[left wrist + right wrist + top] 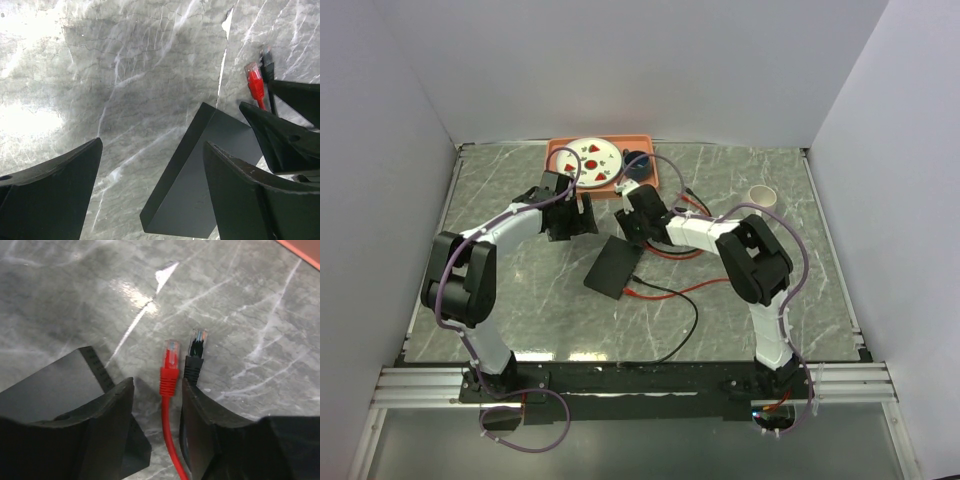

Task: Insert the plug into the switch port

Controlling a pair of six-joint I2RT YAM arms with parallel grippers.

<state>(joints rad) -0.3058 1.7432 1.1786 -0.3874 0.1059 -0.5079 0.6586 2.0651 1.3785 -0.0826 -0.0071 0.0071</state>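
The switch (613, 268) is a flat matte-black box lying at mid-table, also seen at the left in the right wrist view (50, 385). A red plug (170, 360) and a black plug (196, 352) lie side by side on the marble just beyond its far corner. My right gripper (157, 385) is open and straddles the red cable just behind the red plug, with gaps on both sides. The black plug sits against the outside of its right finger. My left gripper (152, 143) is open and hovers over bare marble to the left of the switch with nothing between its fingers.
An orange tray (560, 150) holding a white plate (592, 160) stands at the back of the table. A pale cup (763, 197) sits at the back right. Red and black cables (670, 290) trail from the switch toward the near edge. White walls enclose the table.
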